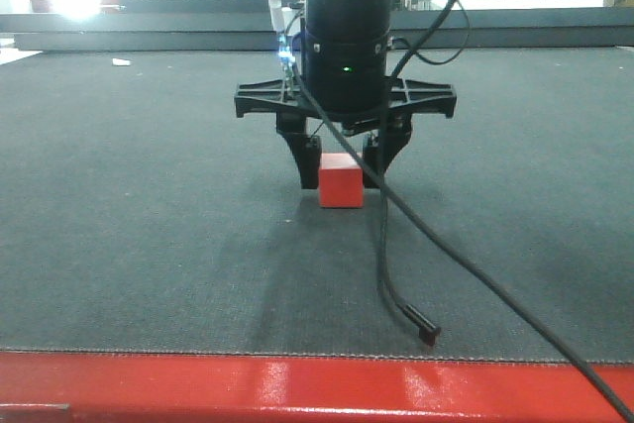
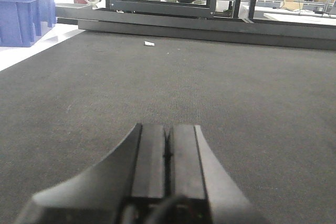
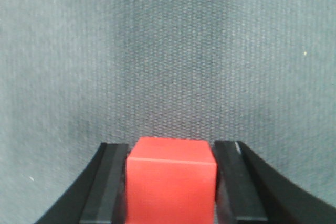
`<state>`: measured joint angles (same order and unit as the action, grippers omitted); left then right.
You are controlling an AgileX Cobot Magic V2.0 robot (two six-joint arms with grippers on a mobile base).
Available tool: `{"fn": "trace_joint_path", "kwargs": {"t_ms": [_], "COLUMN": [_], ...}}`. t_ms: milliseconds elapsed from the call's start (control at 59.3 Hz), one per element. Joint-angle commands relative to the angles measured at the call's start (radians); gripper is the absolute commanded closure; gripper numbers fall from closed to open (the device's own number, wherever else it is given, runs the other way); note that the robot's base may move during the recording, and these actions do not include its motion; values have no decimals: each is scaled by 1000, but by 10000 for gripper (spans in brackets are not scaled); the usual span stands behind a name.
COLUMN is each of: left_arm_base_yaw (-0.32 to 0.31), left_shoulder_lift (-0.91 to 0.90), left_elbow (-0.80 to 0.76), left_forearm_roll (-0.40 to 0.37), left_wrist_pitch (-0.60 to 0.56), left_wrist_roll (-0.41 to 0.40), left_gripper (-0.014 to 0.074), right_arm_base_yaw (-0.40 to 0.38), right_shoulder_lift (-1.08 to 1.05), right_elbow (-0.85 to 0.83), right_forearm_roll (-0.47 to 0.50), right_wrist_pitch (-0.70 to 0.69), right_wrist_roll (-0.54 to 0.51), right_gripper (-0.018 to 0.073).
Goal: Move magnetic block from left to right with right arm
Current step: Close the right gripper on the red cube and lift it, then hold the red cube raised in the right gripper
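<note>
The magnetic block (image 1: 342, 183) is a small red cube resting on the dark grey mat (image 1: 149, 195), near the middle of the front view. My right gripper (image 1: 342, 177) comes straight down over it, one black finger pressed against each side face. In the right wrist view the block (image 3: 170, 182) fills the gap between the two pads, and the gripper (image 3: 170, 145) is shut on it. My left gripper (image 2: 168, 129) points sideways, well above bare mat, its pads together and nothing between them. The front view does not show the left gripper.
A loose black cable (image 1: 436, 245) trails from the right arm across the mat to a plug end (image 1: 428, 336). A red strip (image 1: 317, 388) borders the near edge. A blue crate (image 2: 23, 14), a white scrap (image 2: 149, 43) and a black frame (image 2: 157, 3) lie far back.
</note>
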<state>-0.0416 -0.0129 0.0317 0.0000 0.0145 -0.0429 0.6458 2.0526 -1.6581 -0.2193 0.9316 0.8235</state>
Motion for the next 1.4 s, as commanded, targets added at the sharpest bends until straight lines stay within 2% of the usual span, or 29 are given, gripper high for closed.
{"fn": "trace_joint_path", "kwargs": {"t_ms": [0,169,287,422,506,827,1215,1383], "left_arm_base_yaw": [-4,-4,-4,-4,-4,-4,-4,-4], "left_shoulder_lift": [-14,-14,-14,-14,-14,-14,-14,-14], "left_elbow": [10,10,10,10,10,10,10,10], "left_forearm_roll": [0,0,0,0,0,0,0,0], "left_wrist_pitch": [-90,-90,-90,-90,-90,-90,-90,-90], "left_wrist_roll": [-4,-4,-4,-4,-4,-4,-4,-4], "left_gripper": [713,713,712,713,713,712,713,712], "right_arm_base_yaw": [-23,-85,-143,-223,-267,-400,-410,-410], "right_shoulder_lift": [-109,-194,-268,-369,-442,-748,-1150,-1354], "right_elbow": [-34,-29,5,108,200,605,984,1081], "right_forearm_roll": [-20,-6,53,124,136,136,130,115], "right_wrist_pitch": [-13,-2,-2,-37,-76,-251,-410,-415], "right_wrist_roll": [-77,-255,-379,-480,-518,-581,-593,-637], "right_gripper": [345,345,345,345,345,345,345,345]}}
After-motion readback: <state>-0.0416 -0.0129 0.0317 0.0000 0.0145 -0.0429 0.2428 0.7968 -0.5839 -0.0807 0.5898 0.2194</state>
